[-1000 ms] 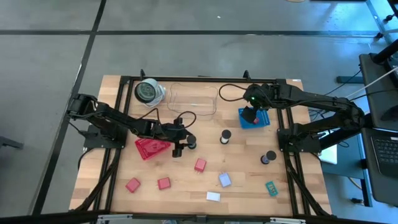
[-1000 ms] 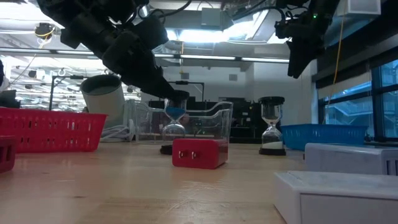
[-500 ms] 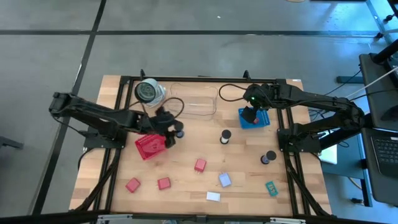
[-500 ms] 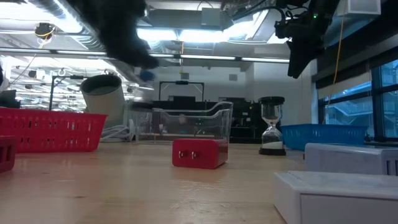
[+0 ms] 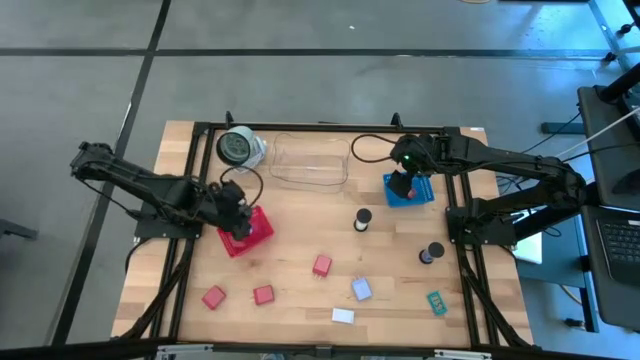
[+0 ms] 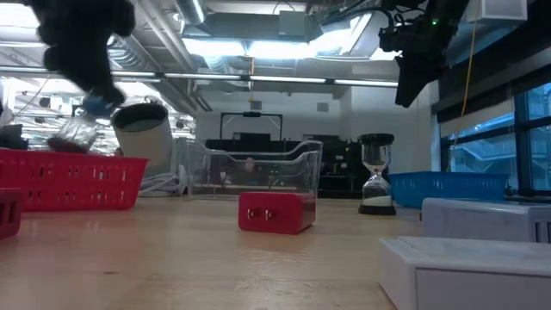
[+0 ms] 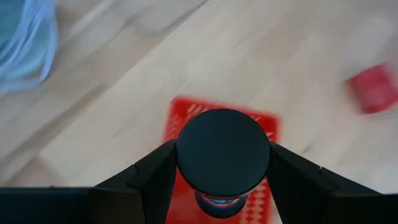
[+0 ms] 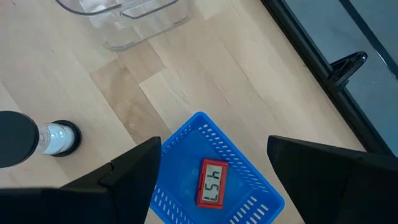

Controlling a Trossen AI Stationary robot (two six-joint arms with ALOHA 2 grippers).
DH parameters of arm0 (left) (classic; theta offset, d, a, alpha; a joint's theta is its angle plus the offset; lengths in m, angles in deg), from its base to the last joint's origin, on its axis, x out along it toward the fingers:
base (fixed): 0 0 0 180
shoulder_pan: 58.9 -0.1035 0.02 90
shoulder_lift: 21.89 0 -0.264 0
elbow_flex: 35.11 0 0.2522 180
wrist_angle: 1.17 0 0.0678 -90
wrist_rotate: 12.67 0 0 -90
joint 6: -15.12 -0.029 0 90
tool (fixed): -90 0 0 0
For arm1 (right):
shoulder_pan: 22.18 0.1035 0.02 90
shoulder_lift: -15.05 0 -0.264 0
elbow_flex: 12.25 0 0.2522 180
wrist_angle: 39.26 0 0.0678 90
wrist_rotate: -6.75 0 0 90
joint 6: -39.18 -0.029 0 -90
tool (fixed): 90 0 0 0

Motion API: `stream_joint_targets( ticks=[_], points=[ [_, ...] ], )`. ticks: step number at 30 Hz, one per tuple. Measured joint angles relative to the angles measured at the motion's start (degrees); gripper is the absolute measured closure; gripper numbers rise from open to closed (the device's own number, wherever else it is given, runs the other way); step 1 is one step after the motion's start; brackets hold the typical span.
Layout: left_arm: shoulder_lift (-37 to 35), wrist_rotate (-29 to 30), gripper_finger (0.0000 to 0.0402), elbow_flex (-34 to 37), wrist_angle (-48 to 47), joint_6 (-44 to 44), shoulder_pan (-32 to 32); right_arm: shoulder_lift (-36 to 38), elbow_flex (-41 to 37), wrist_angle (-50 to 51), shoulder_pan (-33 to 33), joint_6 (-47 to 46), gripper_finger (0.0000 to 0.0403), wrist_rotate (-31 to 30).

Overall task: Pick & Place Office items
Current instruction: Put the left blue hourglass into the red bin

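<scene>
I have the left gripper point(image 7: 222, 163) clamped on an hourglass point(image 7: 223, 151), the red tray point(image 7: 186, 118) right under my jaws. The right gripper point(image 8: 211, 163), jaws wide, hangs above the blue tray point(image 8: 180, 165), which holds one red digital timer. Most items are left.

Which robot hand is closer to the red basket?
Left. The left gripper hangs right over the red basket, holding a small sand timer. The right gripper hangs far across the table, above the blue basket.
</scene>
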Motion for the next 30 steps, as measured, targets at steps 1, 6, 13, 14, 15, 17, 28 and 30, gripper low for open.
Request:
stream_joint_targets(
  ticks=[1, 6, 13, 14, 15, 17, 28, 30],
  points=[
    [0.49, -0.14, 0.0185, 0.72, -0.42, 1.18, 0.44, 0.0, 0.0, 0.01, -0.01, 0.02, 0.0107, 0.0],
    [3.37, -3.32, 0.0185, 2.55, 0.73, 3.08, 1.49, 0.0, 0.0, -0.23, -0.01, 0.02, 0.0107, 0.0],
    [8.05, -4.04, 0.0185, 2.67, 0.75, 1.78, 1.23, 0.0, 0.0, -0.66, -0.01, 0.04, 0.0107, 0.0],
    [8.56, -4.1, 0.0185, 2.67, 0.75, 1.7, 1.11, 0.0, 0.0, -0.65, 0.01, 0.04, 0.0107, 0.0],
    [9.08, -4.07, 0.0185, 2.67, 0.75, 1.65, 0.96, 0.0, 0.0, -0.66, 0.01, 0.04, 0.0107, 0.0],
    [10.03, -4.06, 0.0184, 2.67, 0.76, 0.91, 0.65, 0.0, 0.0, -0.65, 0.01, 0.04, 0.0107, 0.0],
    [11.97, -3.29, 0.0161, 2.67, 1.92, -1.0, 0.51, 0.0, 0.0, -0.67, 0.0, 0.04, 0.0107, 0.02],
    [11.97, -3.49, 0.0156, 2.67, 2.02, -0.97, 0.51, 0.0, 0.0, -0.67, 0.0, 0.04, 0.0107, 0.02]
  ],
)
